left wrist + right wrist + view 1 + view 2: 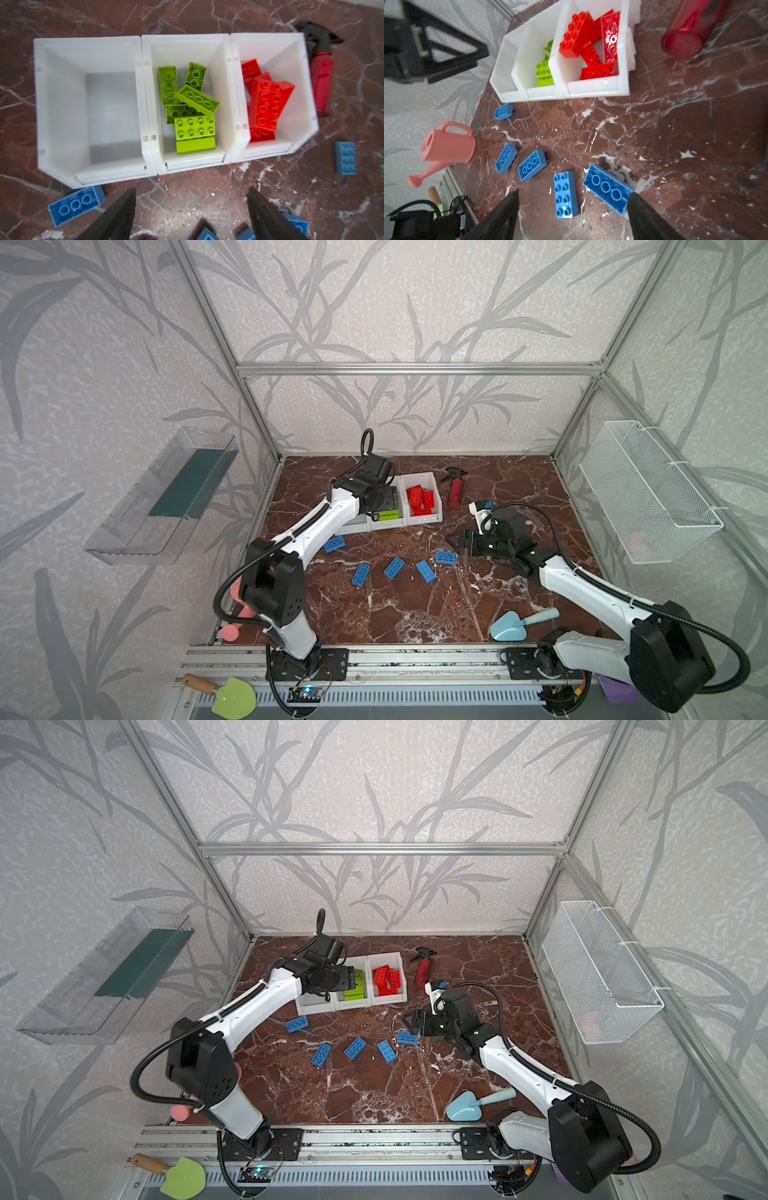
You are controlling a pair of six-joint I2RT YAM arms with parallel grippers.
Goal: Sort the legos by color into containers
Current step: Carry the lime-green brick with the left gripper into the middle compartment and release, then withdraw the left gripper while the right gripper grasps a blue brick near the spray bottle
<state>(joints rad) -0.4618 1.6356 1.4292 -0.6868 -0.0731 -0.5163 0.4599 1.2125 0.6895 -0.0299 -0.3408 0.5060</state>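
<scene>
I read the left gripper (191, 192) as spread wide, its fingers (119, 216) gripping nothing. In both top views it hangs over the row of three white containers (419, 519), which stand far and left of centre on the marble table (415, 614). It is above the left bin (87, 40) and the middle bin (185, 37). In the left wrist view the lime green legos (194, 126) lie heaped in the middle bin, ahead of the fingertips and below them, some studs up and some underside up. The red legos (268, 104) are piled in the right bin (268, 35), to the right of this gripper. A red spray bottle (456, 491) lies on its side just beside the right bin's right wall. I read the right gripper (574, 193) as spread too, with nothing pinched. It hovers over the table right of centre, pointing left. Five blue legos (394, 568) lie loose on the table, nearer than the containers, in a rough line from left to right. The rightmost blue brick (608, 189), underside up, lies just beside the right gripper's tip; I cannot tell whether a finger touches it. A studs-up blue brick (565, 194) lies next to it on the left, in line with the gap between the fingers. The leftmost blue brick (76, 204) lies just near of the left bin's front.
</scene>
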